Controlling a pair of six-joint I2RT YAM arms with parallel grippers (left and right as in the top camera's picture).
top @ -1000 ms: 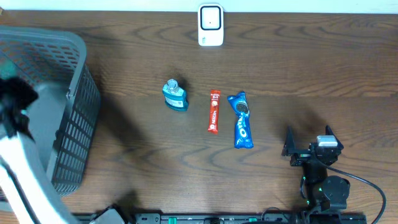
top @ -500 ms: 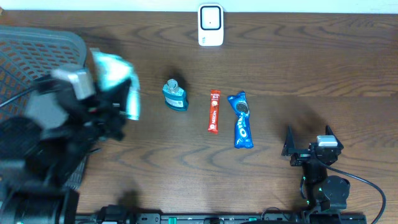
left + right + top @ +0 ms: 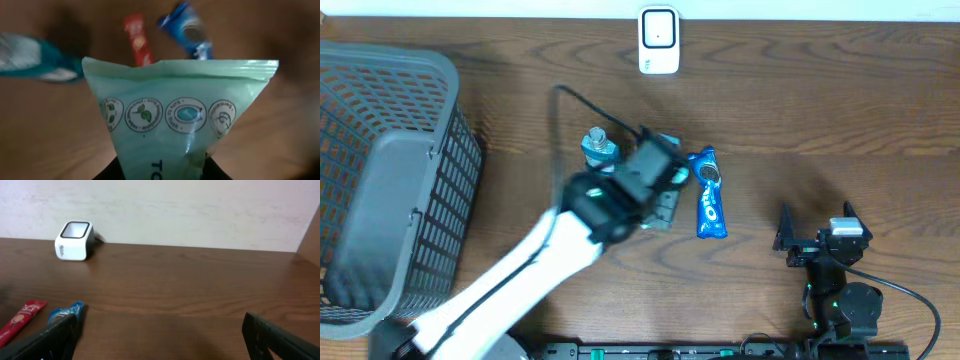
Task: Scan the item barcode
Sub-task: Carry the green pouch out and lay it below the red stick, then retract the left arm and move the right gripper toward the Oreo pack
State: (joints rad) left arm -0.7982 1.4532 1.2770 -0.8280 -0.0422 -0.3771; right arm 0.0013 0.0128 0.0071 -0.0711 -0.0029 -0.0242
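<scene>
Seen from overhead, the left arm covers most of the pale green pouch [image 3: 671,173]. Only a sliver of it shows past the wrist, so its outline cannot be read there, and the arm also hides the red stick pack [image 3: 138,44] in that view. The left wrist camera shows the pouch close up, with its lower part and some printed letters cut off by the frame's bottom edge. The blue bottle [image 3: 36,56] is only a blur at the left of that frame. The left gripper [image 3: 662,200] is clamped on the pouch's lower end, and only the dark edges of its fingers [image 3: 114,172] show. The pouch is held over the middle of the table [image 3: 820,120], between the blue bottle on the left and the Oreo pack [image 3: 708,196] on the right. Its long axis runs in line with the gripper. Its sealed top edge points away from the fingers, towards the red stick pack and the Oreo pack, and a row of four round symbols faces the wrist camera. The white scanner [image 3: 659,41] stands at the far edge, well apart from the pouch. The grey mesh basket [image 3: 438,160] at the left is cut off by the frame, and its inside shows only its solid grey floor. The right gripper [image 3: 817,236] rests near the right front with its fingers spread wide around nothing.
</scene>
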